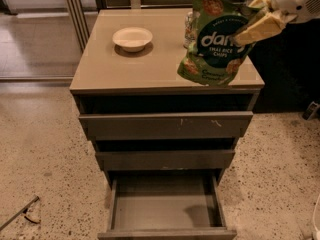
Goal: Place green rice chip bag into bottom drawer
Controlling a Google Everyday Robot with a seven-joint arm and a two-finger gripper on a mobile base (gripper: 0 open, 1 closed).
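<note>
Camera view: upper right, the gripper [246, 23] clasps the green rice chip bag [215, 41] aloft; bottom drawer [165, 206] stands open.

Glossy crinkly bag [211, 41] in cream plastic claw [246, 24] over matt cabinet [145, 66].

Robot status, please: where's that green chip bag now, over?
Gripper upper right, shut on green rice chip bag. Bag held tilted over cabinet top front edge. Bottom drawer open below, nothing blocking it.

Beige cabinet top [150, 66], white bowl [132, 38] rear left, small can [189, 30] rear right, gripper fingers [257, 28] above its right edge.
</note>
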